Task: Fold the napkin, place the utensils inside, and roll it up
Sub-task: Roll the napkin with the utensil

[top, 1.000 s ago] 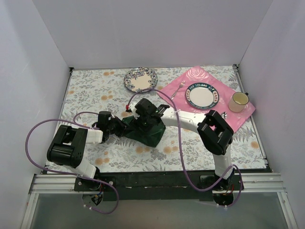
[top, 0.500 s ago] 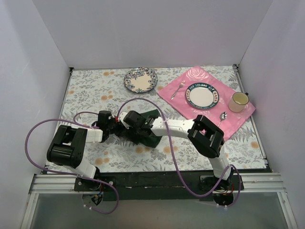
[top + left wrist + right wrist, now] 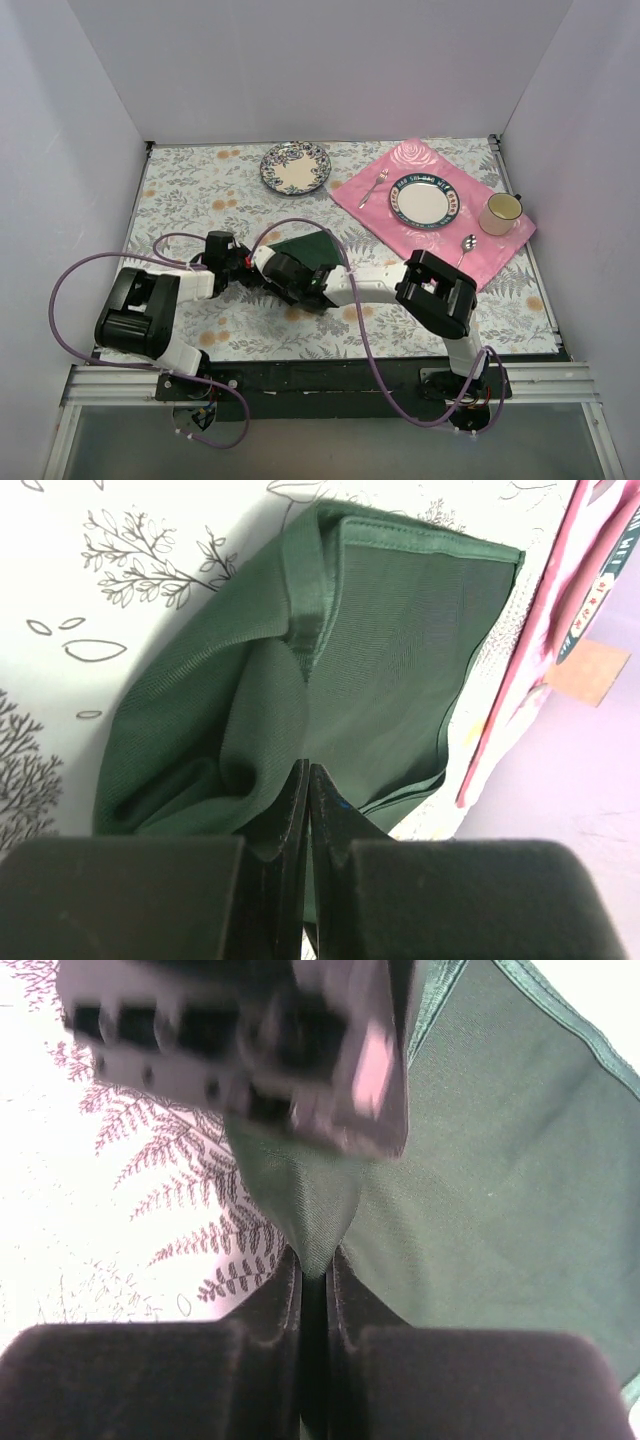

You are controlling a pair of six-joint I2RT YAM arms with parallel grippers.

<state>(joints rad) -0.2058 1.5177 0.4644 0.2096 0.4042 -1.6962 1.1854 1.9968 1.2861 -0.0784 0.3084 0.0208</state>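
Nearest the arm bases, the left fingers [image 3: 286, 820] are nearly shut over a bunched fold of the dark green napkin [image 3: 400, 650]. Just beside them, the right fingers [image 3: 283, 1295] pinch its pointed corner. Beyond both, the cloth spreads flat on the floral desk [image 3: 400, 320], short of the pink placemat [image 3: 352, 192].

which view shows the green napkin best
Left wrist: most of the napkin fills it, hems and folds sharp, with the left tool in front of a fold. Top external shows only a corner beyond the arms. Right wrist shows one stretch, partly behind blurred hardware.
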